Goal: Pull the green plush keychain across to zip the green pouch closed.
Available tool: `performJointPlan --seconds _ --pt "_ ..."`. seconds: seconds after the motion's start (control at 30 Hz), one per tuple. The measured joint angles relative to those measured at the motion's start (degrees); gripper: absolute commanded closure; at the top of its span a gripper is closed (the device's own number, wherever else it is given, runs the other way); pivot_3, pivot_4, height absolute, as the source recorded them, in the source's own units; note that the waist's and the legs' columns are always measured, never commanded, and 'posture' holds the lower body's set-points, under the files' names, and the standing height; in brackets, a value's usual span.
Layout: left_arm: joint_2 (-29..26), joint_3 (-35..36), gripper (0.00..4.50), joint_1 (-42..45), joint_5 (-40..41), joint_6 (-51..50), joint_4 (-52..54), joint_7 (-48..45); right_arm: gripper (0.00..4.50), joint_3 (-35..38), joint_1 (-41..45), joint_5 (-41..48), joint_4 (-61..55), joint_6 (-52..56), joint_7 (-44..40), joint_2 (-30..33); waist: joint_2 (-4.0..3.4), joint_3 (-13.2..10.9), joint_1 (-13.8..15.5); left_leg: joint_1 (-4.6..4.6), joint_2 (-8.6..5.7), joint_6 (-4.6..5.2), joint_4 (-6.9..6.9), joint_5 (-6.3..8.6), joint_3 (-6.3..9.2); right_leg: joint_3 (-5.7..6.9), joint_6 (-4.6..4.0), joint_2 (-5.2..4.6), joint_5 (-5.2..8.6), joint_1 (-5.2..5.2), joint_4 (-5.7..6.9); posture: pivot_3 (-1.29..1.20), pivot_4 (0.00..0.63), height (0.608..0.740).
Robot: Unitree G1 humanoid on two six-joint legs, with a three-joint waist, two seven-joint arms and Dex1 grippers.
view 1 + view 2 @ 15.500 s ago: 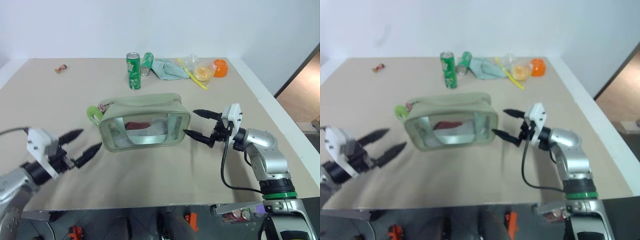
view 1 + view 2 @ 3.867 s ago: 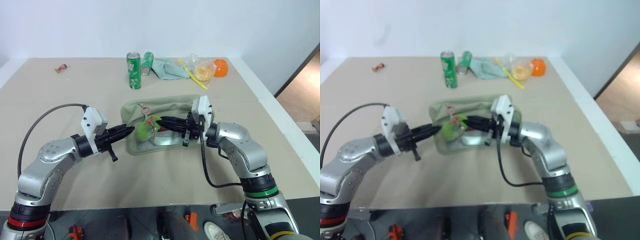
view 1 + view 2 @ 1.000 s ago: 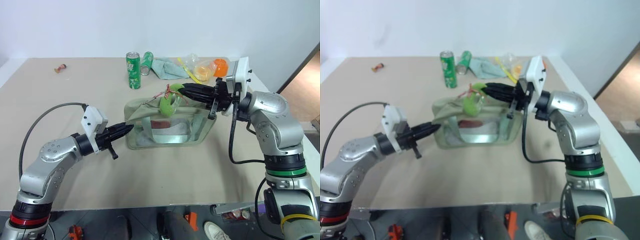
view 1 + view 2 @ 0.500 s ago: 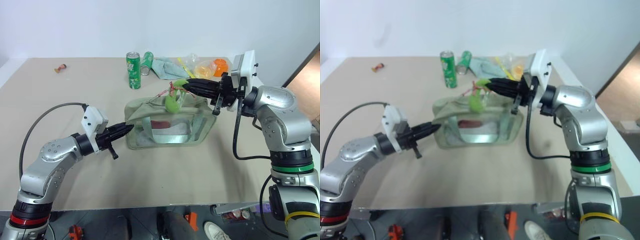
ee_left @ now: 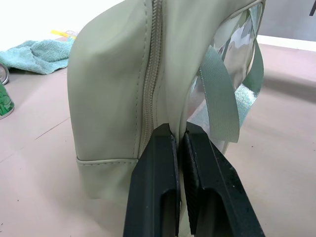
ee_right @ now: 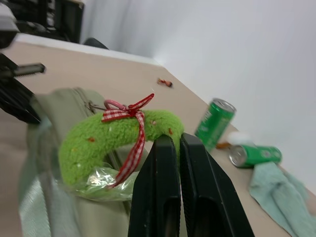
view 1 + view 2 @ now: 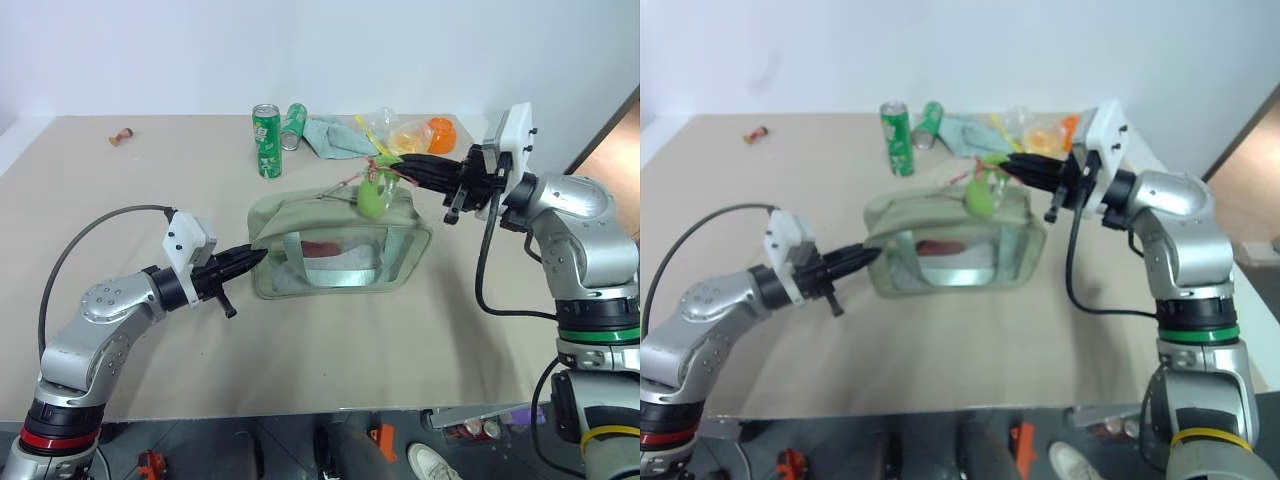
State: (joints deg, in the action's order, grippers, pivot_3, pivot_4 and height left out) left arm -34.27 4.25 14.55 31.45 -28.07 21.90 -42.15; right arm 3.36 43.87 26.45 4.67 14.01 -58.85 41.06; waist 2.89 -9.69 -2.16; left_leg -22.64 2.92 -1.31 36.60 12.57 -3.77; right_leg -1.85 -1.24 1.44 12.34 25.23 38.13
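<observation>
The pouch [image 7: 340,245] lies on the surface [image 7: 300,370] with its long axis, and so its zipper line, running straight between the two arms. The left gripper [image 7: 252,259] has its jaws pressed together on the fabric at the pouch's near-left end, right at the zipper's foot, pinning that end. At the opposite end the right gripper [image 7: 388,166] has its jaws clamped on the plush keychain [image 7: 374,193], which hangs just in front of and below them, over the pouch's far-right top corner. The pull therefore runs along the zipper, away from the left jaws and toward the right arm. By the look of it, a good part of the zipper travel is left, so the remaining pull is probably not short.
</observation>
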Motion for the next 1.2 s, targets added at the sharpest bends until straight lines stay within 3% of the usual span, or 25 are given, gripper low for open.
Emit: performJointPlan --seconds 0.6,1.03,1.2 --pt "-0.3 -0.1 4.5 1.2 0.1 -1.3 -0.7 0.2 4.47 7.5 -9.1 -8.1 7.7 -9.1 1.4 11.4 0.0 0.0 0.0 0.06 -0.11 0.0 -0.01 0.0 -0.06 -0.07 0.01 -0.02 0.0 -0.03 0.0 0.0 0.15 0.74" --pt "-0.1 -1.1 4.5 2.6 0.1 -1.8 -1.3 -0.1 4.47 7.7 -16.7 -18.0 9.5 -15.6 10.0 11.7 -0.01 0.0 0.0 0.09 -0.18 0.01 -0.01 -0.01 -0.08 -0.11 0.11 -0.17 0.02 -0.07 0.01 0.0 0.15 0.74" --pt "0.1 -1.1 4.5 2.6 0.1 -2.0 -1.5 0.3 4.47 6.0 -21.8 -21.5 7.1 -16.3 15.1 8.1 0.02 0.0 0.3 0.15 -0.19 0.02 0.01 -0.01 -0.06 -0.09 0.13 -0.18 0.02 -0.12 0.02 0.0 0.15 0.74"
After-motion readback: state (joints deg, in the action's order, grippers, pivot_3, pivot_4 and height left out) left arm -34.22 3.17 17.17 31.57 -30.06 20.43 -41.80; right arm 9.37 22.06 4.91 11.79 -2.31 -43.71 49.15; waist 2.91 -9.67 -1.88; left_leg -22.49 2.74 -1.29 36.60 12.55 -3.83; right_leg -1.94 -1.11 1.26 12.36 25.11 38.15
